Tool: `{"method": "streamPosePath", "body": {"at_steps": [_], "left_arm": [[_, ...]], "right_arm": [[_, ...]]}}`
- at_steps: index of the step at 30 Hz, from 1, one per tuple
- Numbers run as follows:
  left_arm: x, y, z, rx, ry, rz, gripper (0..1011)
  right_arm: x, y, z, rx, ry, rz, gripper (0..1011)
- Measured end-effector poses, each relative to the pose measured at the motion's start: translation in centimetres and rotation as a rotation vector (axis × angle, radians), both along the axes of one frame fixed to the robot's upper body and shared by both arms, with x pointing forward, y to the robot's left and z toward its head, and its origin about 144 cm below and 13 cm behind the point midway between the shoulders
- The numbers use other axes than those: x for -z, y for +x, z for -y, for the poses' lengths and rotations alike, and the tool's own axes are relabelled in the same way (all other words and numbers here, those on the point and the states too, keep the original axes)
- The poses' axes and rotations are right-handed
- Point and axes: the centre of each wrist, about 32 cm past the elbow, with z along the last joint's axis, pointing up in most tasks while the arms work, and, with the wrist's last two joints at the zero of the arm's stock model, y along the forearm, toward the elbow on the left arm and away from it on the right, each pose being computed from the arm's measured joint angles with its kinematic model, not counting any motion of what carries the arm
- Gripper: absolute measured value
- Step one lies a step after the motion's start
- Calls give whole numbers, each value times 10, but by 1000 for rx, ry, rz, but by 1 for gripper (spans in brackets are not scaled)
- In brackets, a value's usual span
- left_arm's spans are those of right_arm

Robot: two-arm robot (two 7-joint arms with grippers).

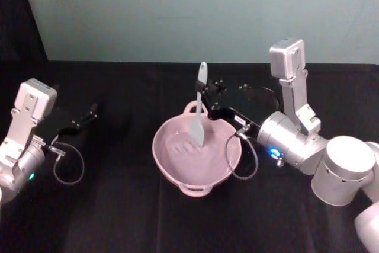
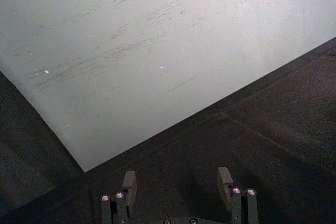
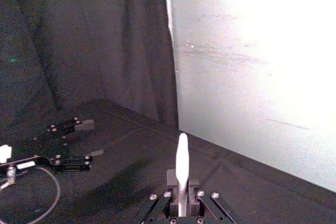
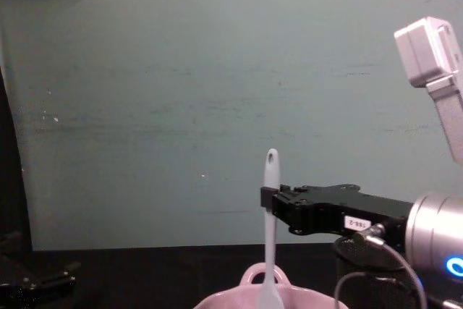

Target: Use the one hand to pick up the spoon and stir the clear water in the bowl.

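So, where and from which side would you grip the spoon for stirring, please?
I'd take the spoon by its slim upper handle, below the oval hole, from the robot's right, as the right hand holds it now. It stands upright, blade down in the bowl, leaving that stretch free. The left hand lies parked, open, on the left.

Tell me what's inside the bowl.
The spoon stands blade-down in the bowl, its handle pinched by the right gripper. Faint ripples suggest water. The blade hides the bowl floor beneath it. The left gripper rests apart, open.
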Motion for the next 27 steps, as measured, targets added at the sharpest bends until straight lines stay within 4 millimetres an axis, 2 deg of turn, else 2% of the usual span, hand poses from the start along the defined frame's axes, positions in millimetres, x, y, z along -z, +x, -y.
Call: {"method": "streamPosePath", "body": {"at_steps": [9, 16, 21, 27], "left_arm": [[0, 0, 0, 0, 0, 0, 1011], [0, 0, 0, 0, 0, 0, 1011], [0, 0, 0, 0, 0, 0, 1011], [0, 0, 0, 0, 0, 0, 1011]], "right_arm": [[-5, -6, 17, 5, -48, 14, 109], [-12, -24, 31, -62, -51, -13, 109], [-17, -34, 33, -123, -37, -36, 109], [-18, -36, 27, -172, -27, -66, 109]]}}
